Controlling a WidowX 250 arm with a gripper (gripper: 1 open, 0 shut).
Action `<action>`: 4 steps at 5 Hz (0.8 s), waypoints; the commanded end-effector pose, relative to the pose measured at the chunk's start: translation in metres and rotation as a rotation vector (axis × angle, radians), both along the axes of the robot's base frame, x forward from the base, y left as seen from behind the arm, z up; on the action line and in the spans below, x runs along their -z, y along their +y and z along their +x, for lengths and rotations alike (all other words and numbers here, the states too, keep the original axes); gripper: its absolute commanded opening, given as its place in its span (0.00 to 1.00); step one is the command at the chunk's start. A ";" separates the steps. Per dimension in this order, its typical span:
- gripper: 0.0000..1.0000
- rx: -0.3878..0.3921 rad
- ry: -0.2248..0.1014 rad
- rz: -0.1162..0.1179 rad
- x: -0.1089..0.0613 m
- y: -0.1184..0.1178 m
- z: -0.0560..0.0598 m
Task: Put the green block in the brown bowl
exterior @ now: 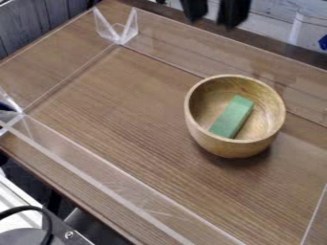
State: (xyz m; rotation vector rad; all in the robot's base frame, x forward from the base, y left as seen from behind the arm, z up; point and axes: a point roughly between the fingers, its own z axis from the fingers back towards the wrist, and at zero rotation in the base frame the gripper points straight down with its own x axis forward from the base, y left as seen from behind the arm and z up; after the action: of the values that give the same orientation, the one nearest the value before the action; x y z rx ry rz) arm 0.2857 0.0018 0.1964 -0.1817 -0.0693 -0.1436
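Green block [231,118] is lying flat and slantwise on the floor of the brown bowl [205,136], no longer needing support. It is a small, matte, bright bar. Bowl is sitting toward the worktop's [115,115] right edge. Pincer [215,10] is hanging released and empty at the far edge.

The green block [231,117] lies inside the brown bowl [205,138], which sits right of centre on the table [102,115]

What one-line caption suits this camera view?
Small bright green rectangular block lying inside the round light-brown wooden bowl on a wooden table, open gripper above.
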 end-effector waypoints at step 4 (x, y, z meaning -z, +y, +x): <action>1.00 -0.168 -0.010 0.093 0.014 0.069 -0.022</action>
State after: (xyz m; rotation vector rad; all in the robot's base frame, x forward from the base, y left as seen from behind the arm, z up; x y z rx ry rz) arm 0.2628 0.0706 0.1621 -0.1083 -0.0144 0.0366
